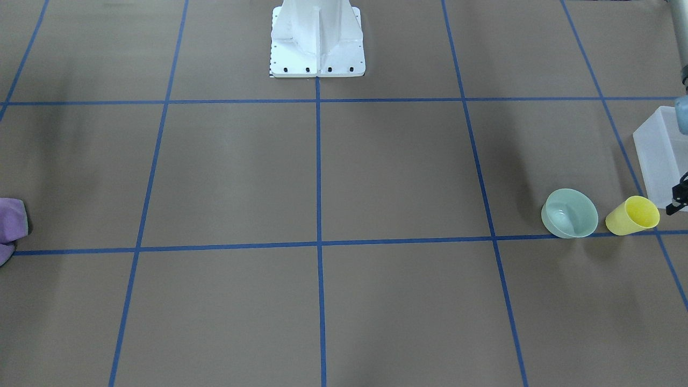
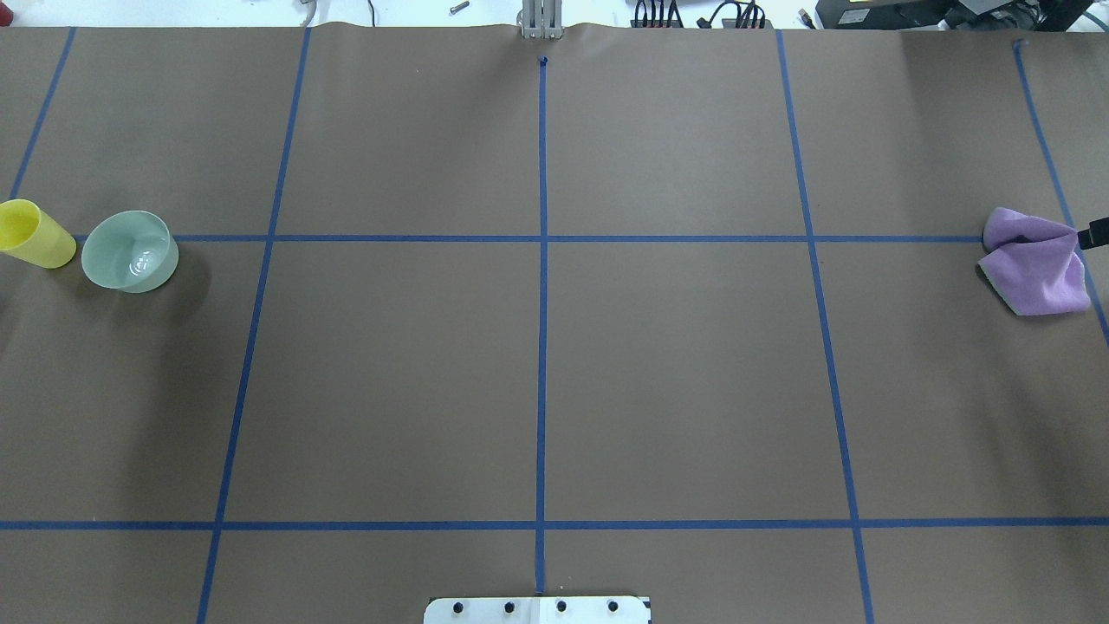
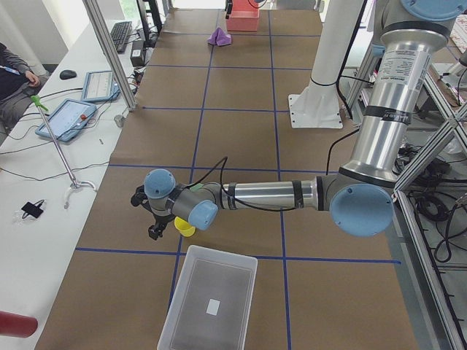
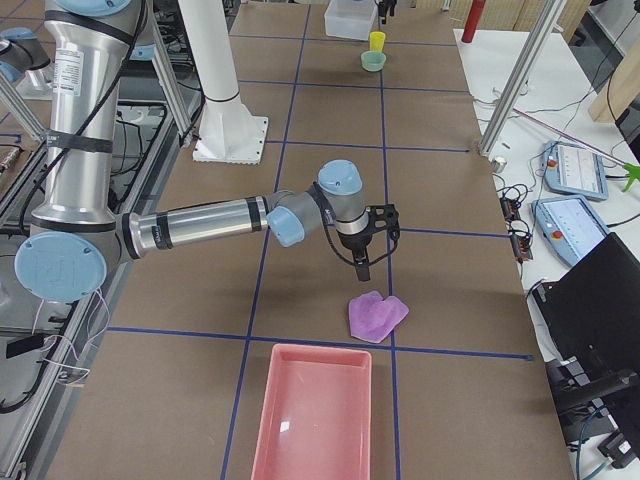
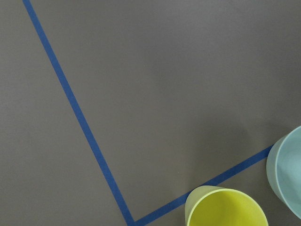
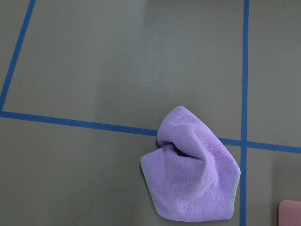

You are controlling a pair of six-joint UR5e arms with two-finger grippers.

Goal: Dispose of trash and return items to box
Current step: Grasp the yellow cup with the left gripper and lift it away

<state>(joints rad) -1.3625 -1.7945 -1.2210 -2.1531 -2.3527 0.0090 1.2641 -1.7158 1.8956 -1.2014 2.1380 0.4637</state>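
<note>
The box [image 1: 657,156], a frosted translucent bin, stands at the robot's left end of the table [image 2: 537,390]. The yellow cup [image 1: 633,216] stands upright just beside the box's front corner, mouth up. The mint-green bowl [image 1: 570,213] sits upright on the cup's far side from the box. The two are very close and seem not quite to touch.

The left gripper [image 3: 155,230] hangs above the paper near the box, close by the cup and holding nothing that I can see. Only a sliver of it shows at the front view's edge, but its jaws stand wide open.

At the table's opposite end from the box lies a crumpled purple cloth [image 2: 1035,273], with a pink tray [image 4: 315,415] beyond it. The right gripper [image 4: 362,262] hovers above the cloth without touching it, and its jaws are wide open too.
</note>
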